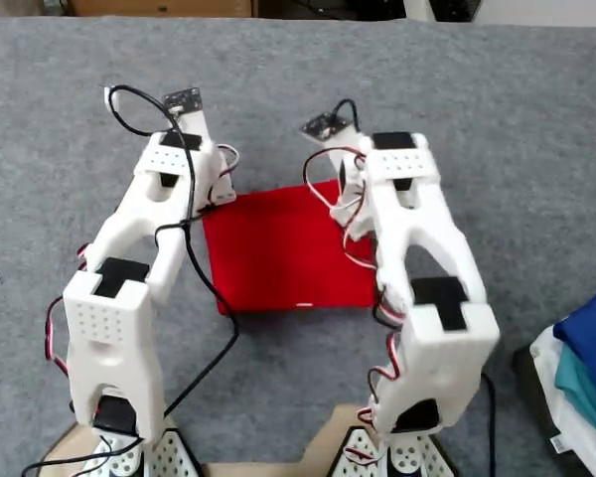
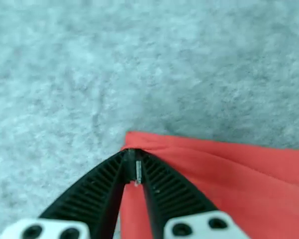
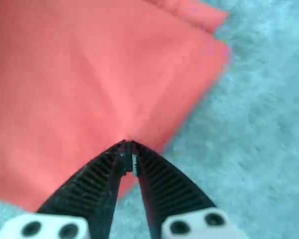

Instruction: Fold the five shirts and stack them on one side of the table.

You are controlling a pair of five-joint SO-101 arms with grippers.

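Grip is two-sided: the left end effector [image 2: 134, 169] clamps the far left corner of the red shirt [image 1: 283, 253], the right end effector [image 3: 128, 160] its far right part, both about to let go. It lies on the desk [image 1: 79, 109] between the arms; folded shirts [image 1: 586, 368] stacked at the near right look like its destination.

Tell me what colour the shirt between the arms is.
Red. The shirt shows best in the high view.
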